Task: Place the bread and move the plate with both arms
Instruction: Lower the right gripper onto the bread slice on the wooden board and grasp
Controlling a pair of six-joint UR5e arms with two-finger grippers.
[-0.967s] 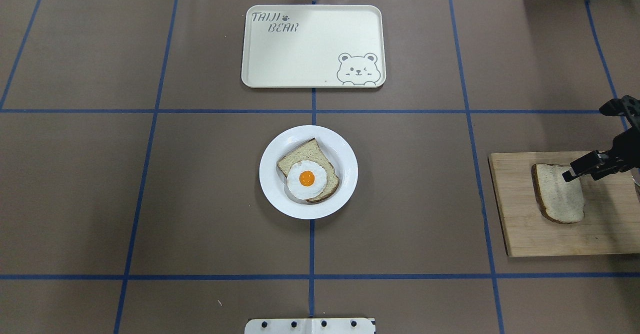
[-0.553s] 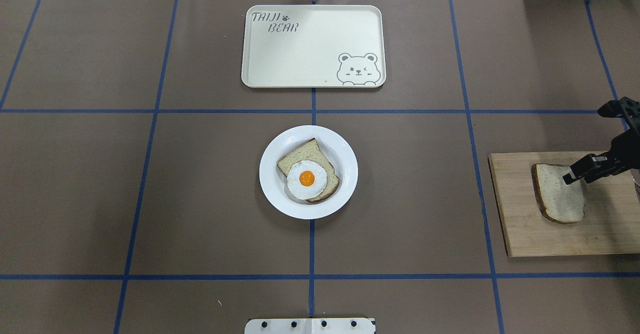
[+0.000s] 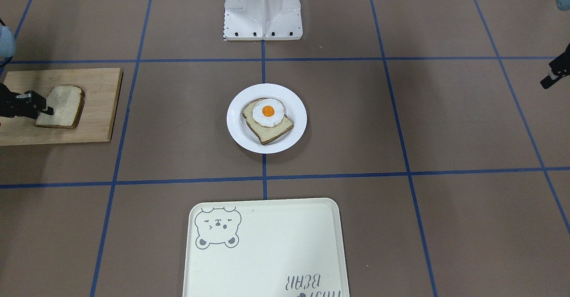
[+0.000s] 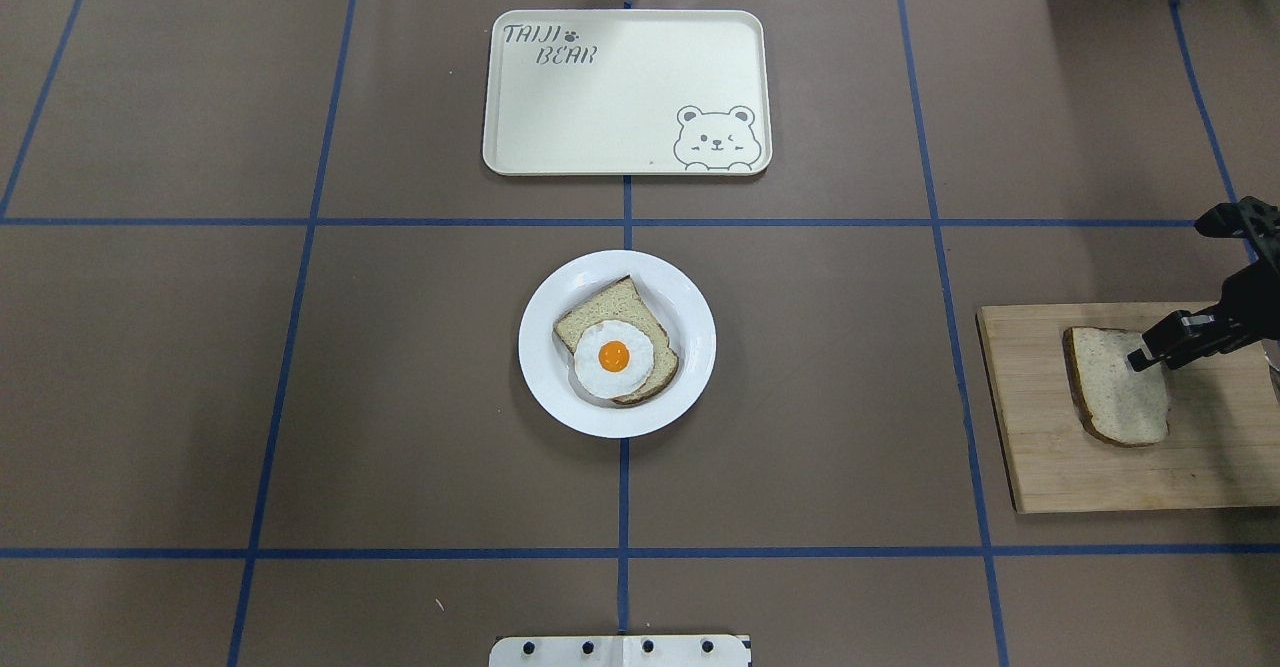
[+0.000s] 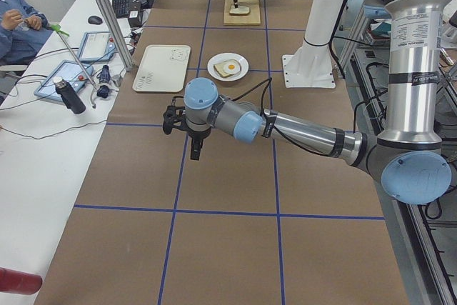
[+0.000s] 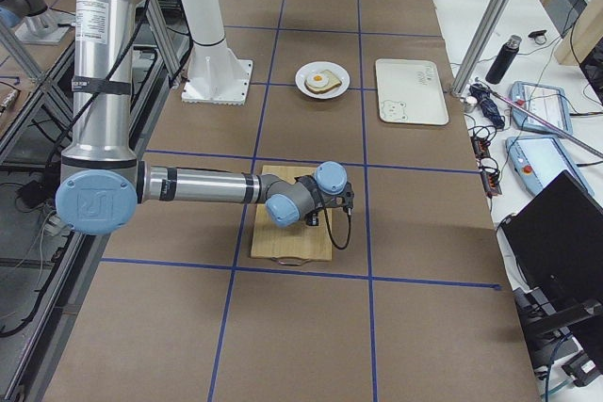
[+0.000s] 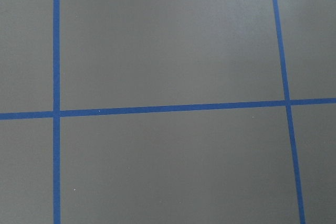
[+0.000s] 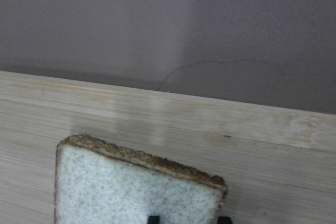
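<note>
A loose bread slice point(image 4: 1120, 387) lies flat on a wooden board point(image 4: 1060, 477) at the right. My right gripper point(image 4: 1140, 355) is at the slice's far right corner; in the front view it point(image 3: 43, 109) touches the bread point(image 3: 62, 106). In the right wrist view two fingertips point(image 8: 153, 219) stand apart over the slice point(image 8: 136, 187), and it is half open and closing. The white plate point(image 4: 690, 307) sits mid-table and holds another slice topped with a fried egg point(image 4: 613, 357). My left gripper point(image 3: 552, 76) hangs over bare table far from the plate; I cannot tell its state.
A cream bear tray point(image 4: 620, 87) lies beyond the plate, on the operators' side. The robot's white base point(image 3: 262, 21) stands at the near edge. Blue tape lines cross the brown table. Bottles and tablets lie on a side bench point(image 5: 71, 91).
My right gripper has drawn slightly toward the right edge and lowered, its tip staying at the bread's corner. The bread and plate have not moved.
</note>
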